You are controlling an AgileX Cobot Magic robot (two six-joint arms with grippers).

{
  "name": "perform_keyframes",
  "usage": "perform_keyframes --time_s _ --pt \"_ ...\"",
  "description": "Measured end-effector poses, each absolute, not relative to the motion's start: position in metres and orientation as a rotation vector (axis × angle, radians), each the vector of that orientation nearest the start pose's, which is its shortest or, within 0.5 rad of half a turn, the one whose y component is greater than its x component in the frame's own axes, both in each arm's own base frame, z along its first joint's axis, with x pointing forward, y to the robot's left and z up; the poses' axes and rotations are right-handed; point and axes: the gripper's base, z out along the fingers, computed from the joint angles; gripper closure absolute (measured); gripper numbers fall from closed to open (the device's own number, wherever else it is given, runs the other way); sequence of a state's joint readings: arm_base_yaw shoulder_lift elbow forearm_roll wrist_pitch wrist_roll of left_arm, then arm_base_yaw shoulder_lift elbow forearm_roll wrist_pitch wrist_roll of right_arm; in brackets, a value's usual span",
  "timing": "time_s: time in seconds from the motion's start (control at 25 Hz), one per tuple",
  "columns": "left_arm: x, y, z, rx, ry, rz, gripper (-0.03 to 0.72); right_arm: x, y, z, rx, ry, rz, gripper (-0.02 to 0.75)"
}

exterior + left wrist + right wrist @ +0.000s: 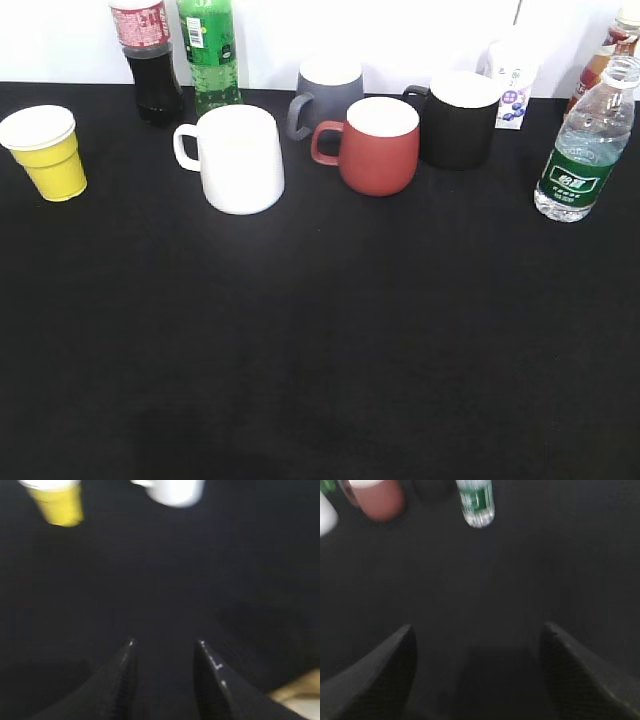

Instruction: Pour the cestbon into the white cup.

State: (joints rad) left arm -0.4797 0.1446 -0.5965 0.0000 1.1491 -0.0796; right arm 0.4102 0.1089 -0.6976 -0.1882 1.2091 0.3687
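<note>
Not begun — clear plastic cestbon bottle (585, 150) ungrasped, large white ceramic cup (238, 158) well apart; both grippers' fingers spread, empty

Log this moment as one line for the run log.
phase: before grasp | water bottle: upright, far right, untouched | white mug: upright, left of red mug | left pincer: open, empty | right pincer: open, empty

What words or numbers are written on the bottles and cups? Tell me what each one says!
Clear plastic water bottle, dark green label: white lettering, too small to read.
Dark cola bottle, red label: white print, blurred.
Bright green soda bottle: label print unreadable.
White carton: small purple marks, unreadable.
Mugs and yellow cup: no writing visible.
Wrist views: too blurred.
</note>
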Motion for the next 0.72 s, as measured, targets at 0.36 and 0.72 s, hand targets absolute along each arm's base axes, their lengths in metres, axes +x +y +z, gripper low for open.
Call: perform_keyframes --time_s 0.36,0.72 --pt "0.003 -0.004 0.282 0.481 2.068 -0.328 0.398 -0.003 -0.013 0.279 -0.114 2.035 0.271 0.162" --pt "0.003 -0.004 0.282 0.451 2.073 -0.311 0.398 -0.003 -0.013 0.279 -0.106 2.033 0.269 0.162"
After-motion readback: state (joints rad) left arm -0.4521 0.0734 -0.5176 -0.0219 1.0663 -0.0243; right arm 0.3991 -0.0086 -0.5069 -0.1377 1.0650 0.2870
